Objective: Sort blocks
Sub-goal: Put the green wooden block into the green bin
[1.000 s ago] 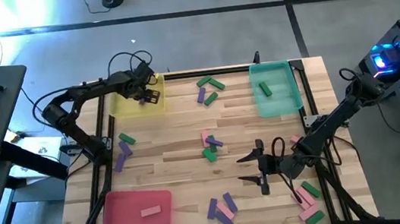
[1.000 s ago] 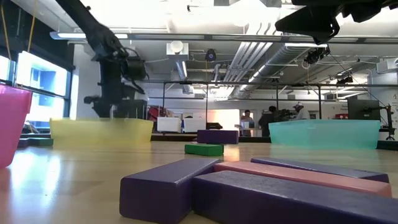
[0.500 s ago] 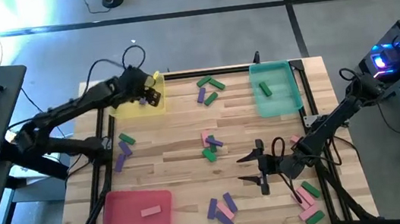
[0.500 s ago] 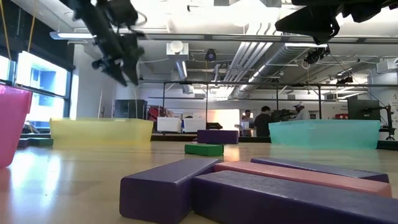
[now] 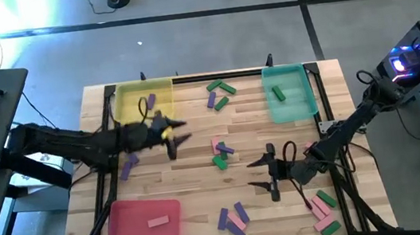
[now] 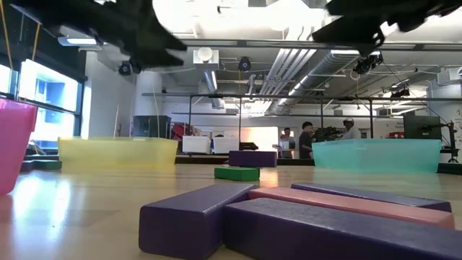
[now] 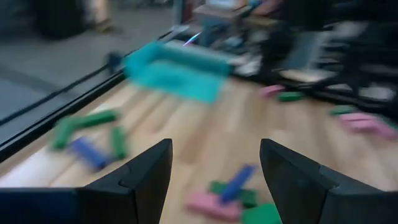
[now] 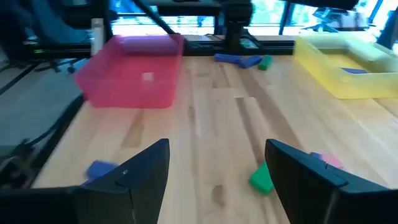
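Green, pink and purple blocks lie scattered on the wooden table. One cluster (image 5: 221,153) lies at the middle, another (image 5: 219,92) at the far side, and a third (image 5: 233,217) near the front edge. My left gripper (image 5: 178,136) hangs open above the table, left of the middle cluster (image 7: 230,196), pointing nearly level toward the right with nothing between its fingers. My right gripper (image 5: 269,176) stands open and holds nothing, right of the middle and pointing left (image 8: 217,155). A purple block (image 5: 150,101) lies in the yellow tray (image 5: 130,111).
The teal tray (image 5: 298,99) at the far right holds a green block (image 5: 278,92). The red tray (image 5: 127,224) at the near left holds a pink block (image 5: 157,221). More blocks lie at the near right (image 5: 324,216) and the left (image 5: 126,169). People stand in the room beyond the table.
My left gripper has swung from above the yellow tray toward the table's near edge and middle, tipping from pointing down to nearly level. It has stayed open. A purple block shows in the yellow tray where the gripper stood.
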Controlling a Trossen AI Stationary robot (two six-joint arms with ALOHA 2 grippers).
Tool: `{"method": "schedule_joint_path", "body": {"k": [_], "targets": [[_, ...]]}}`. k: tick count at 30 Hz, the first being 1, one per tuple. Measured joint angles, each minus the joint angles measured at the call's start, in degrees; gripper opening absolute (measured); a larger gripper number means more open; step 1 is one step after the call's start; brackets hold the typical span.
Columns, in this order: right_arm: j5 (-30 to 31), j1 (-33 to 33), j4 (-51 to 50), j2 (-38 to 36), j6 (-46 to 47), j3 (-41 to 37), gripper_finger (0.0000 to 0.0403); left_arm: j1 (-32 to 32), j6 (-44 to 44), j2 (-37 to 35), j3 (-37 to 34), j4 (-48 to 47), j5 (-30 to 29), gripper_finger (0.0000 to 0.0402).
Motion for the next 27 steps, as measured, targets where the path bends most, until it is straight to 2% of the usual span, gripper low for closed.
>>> {"method": "schedule_joint_path", "body": {"k": [3,7,11,15,20,27], "targets": [[-2.05,-3.74,0.36,0.0,-0.25,0.0,0.0251,-7.06,1.92,1.28,-0.77,5.37,-4.95,0.0229],[-9.82,-11.15,0.54,0.0,-5.96,0.14,0.0251,-14.56,3.46,3.84,-0.74,9.29,-12.36,0.0229],[-17.51,-20.21,-7.76,0.02,-12.93,4.59,0.0251,-19.07,2.73,6.52,-0.74,11.34,-18.0,0.0229],[-25.4,-30.4,-20.88,1.9,-18.38,11.77,0.0251,-21.56,2.01,8.91,-0.77,12.86,-22.71,0.0229],[-36.18,-42.7,-32.95,8.34,-25.85,20.49,0.0251,-22.94,0.45,10.81,-0.77,13.45,-26.03,0.0229],[-46.11,-53.93,-39.92,21.2,-35.93,31.02,0.0251,-24.05,-0.05,12.13,-0.79,13.9,-26.32,0.0229]]}}
